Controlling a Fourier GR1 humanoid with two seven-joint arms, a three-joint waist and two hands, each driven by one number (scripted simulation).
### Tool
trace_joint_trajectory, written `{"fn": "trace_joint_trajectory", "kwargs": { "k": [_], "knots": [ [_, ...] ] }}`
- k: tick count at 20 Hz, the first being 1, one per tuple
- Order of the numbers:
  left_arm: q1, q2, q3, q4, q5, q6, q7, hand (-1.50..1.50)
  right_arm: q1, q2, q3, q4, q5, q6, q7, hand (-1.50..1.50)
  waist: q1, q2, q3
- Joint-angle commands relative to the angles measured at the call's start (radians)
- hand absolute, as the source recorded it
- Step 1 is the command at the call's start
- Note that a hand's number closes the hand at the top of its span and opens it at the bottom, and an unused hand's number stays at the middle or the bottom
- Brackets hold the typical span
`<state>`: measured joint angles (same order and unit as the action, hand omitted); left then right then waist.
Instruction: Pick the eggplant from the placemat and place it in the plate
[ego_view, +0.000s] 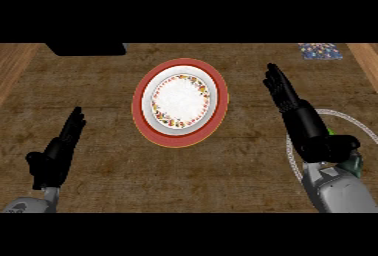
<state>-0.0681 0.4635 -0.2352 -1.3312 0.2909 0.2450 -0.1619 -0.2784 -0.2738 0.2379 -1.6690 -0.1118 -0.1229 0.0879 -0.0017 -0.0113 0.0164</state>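
Observation:
A white plate (181, 101) with a wide red rim and a speckled inner band lies at the counter's middle. At the right edge lies a round brown placemat with a pale border (355, 123). My right hand (310, 131) hovers over it, fingers straight and pointing away from me, open. Under the hand only slivers of the eggplant show: a green tip (331, 133) and a dull patch by the wrist. I cannot tell whether the hand touches it. My left hand (53, 160) rests open at the lower left, fingers up.
A dark box-like object (85, 48) sits at the back left. A patterned cloth (321, 51) lies at the back right. Lighter wooden strips (16, 65) border the brown counter on both sides.

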Motion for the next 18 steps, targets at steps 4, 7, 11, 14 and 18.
{"fn": "trace_joint_trajectory", "kwargs": {
  "k": [4, 7, 11, 14, 18],
  "knots": [
    [-0.004, 0.017, 0.023, -0.022, 0.000, -0.002, -0.011, 0.00, 0.045, -0.013, -0.336, 0.215, -0.012, -0.308, 0.161, 1.50, -0.023, 0.026, -0.016],
    [-0.015, 0.014, 0.019, -0.041, 0.004, -0.012, -0.016, 0.00, 0.192, -0.232, -0.218, 0.382, 0.237, -0.260, 0.235, 1.50, -0.016, 0.101, -0.058],
    [0.002, 0.004, 0.016, -0.046, 0.030, -0.044, -0.019, 0.00, 0.134, -0.130, -0.455, 0.465, 0.323, -0.749, 0.278, -1.50, 0.004, 0.035, -0.021],
    [-0.017, -0.002, -0.009, -0.020, 0.023, -0.084, -0.017, 0.00, 0.080, -0.080, -0.398, 0.587, 0.491, -0.926, 0.317, -1.50, 0.032, 0.030, -0.019],
    [-0.004, -0.036, -0.031, -0.021, 0.005, -0.065, -0.009, 0.00, 0.024, -0.058, -0.326, 0.707, 0.733, -1.011, 0.518, -1.50, 0.029, 0.017, -0.022]
  ]
}}
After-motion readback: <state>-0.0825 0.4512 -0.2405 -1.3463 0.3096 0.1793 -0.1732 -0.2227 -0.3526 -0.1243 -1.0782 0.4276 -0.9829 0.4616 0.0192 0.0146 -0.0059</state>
